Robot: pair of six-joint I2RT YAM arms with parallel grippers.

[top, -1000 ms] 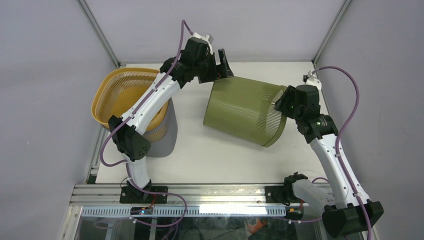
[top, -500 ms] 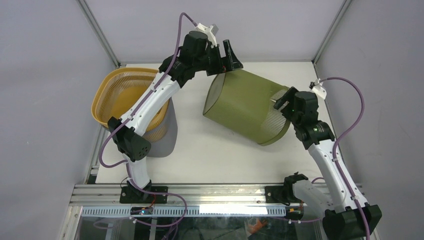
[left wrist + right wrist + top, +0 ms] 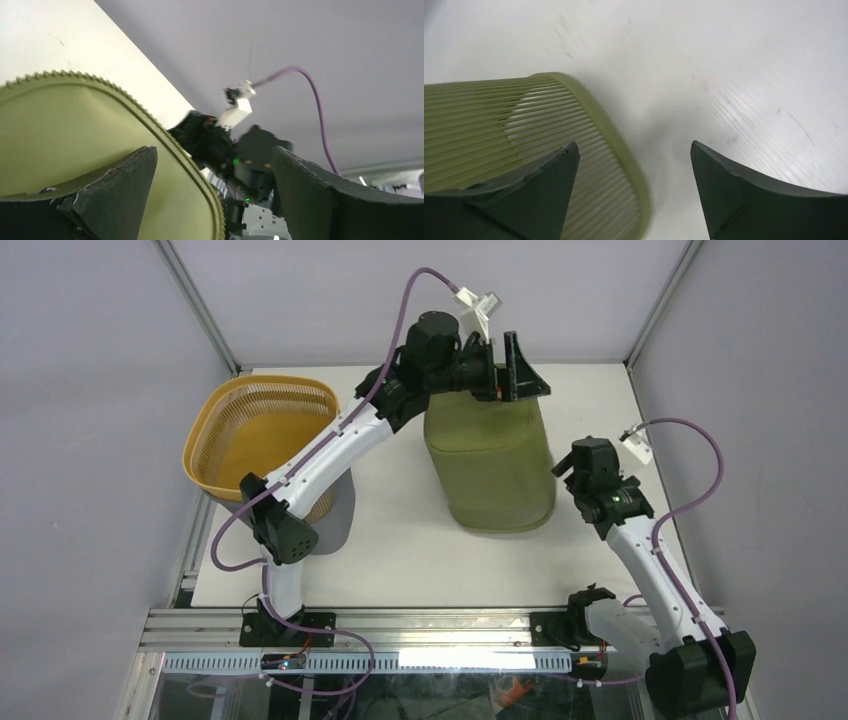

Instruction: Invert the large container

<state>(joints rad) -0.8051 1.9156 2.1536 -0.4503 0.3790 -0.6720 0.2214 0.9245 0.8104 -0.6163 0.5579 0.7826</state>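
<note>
- Grey-walled cell, white table (image 3: pixel 400 540): locate large container (image 3: pixel 490 465) at centre, right of yellow basket (image 3: pixel 260 430) and apart from it.
- Compare with one second back: then lying tilted on its side, pinned between both arms; now standing on end, flat base up, mouth apparently down on table.
- Read left gripper (image 3: pixel 520 375) as spread wide, swung up to far top edge of base. In wrist view, note one finger (image 3: pixel 100 195) over base face, nothing clamped.
- Read right gripper (image 3: pixel 566 464) as spread wide, drawn back just beside lower right wall. Contact not determinable. Note ribbed wall and rim at table level in wrist view.
- Treat inversion as essentially done. Confirm rim seated flat before retracting arms.
</note>
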